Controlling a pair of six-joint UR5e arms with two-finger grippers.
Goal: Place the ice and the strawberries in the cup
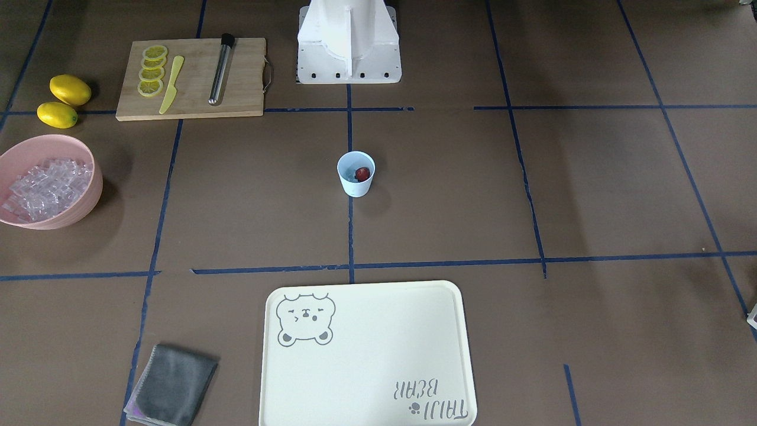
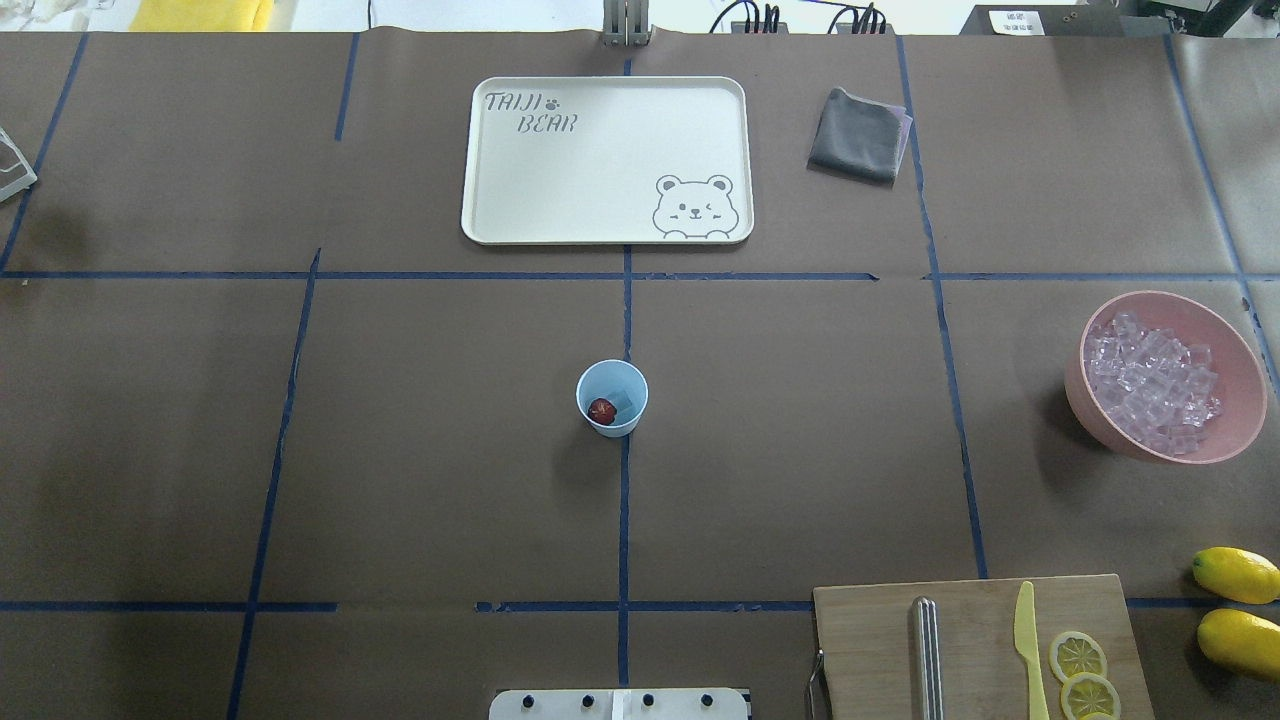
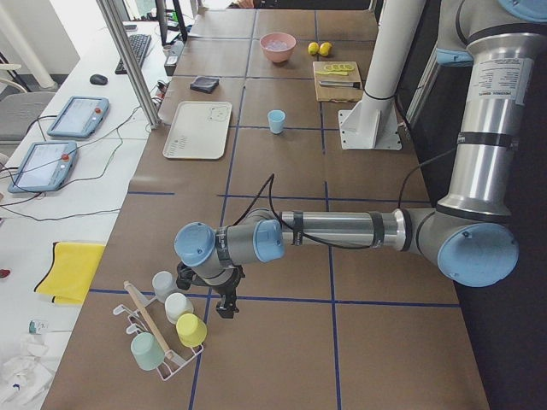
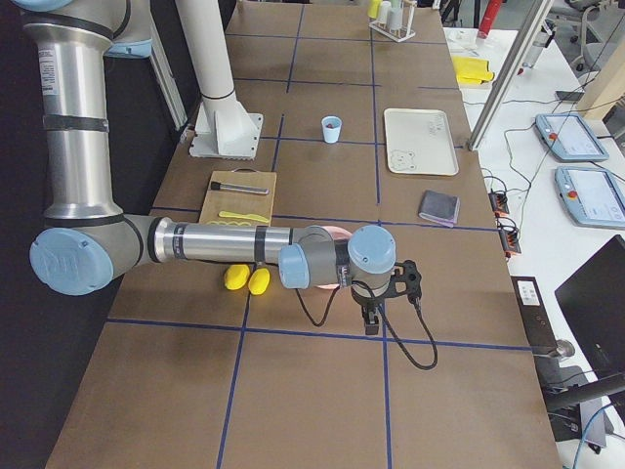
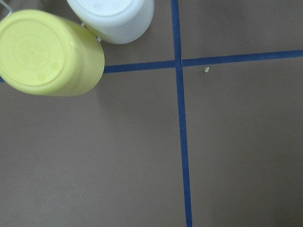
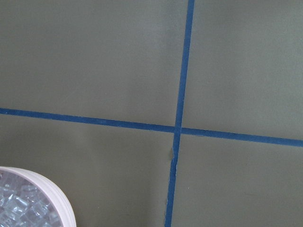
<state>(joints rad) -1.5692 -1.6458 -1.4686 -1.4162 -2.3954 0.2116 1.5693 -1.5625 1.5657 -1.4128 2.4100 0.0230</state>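
paper, brown and crossed by blue tape lines, covers the table (image 2: pixel 420 450). the left arm (image 3: pixel 342 229) reaches over the table's left end, and the left gripper (image 3: pixel 224 301) hangs above the paper just beside a wire rack (image 3: pixel 167 354) of upturned cups; its wrist camera looks down on a yellow cup (image 5: pixel 47 52) and a white cup (image 5: pixel 113 19). the right arm (image 4: pixel 215 242) stretches over the opposite end, and the right gripper (image 4: pixel 374 319) points down near the pink bowl (image 1: pixel 86 204). both grippers are wide open and empty.

a cream bear tray (image 2: pixel 600 170) lies on the operators' side of the table. the wooden cutting board (image 1: pixel 242 71) carries lemon slices (image 1: pixel 152 71), a yellow knife (image 1: pixel 171 86) and a metal rod (image 1: pixel 219 71). a grey cloth (image 1: pixel 174 384) sits beside the tray. two lemons (image 1: pixel 70 89) lie between board and bowl. the cup (image 1: pixel 355 186) stands upright at the table's middle, on a tape line, well apart from everything else. the ice (image 1: pixel 47 189) fills the bowl. the strawberry (image 1: pixel 362 173) lies inside the cup; a pale square shape next to it is too small to identify.
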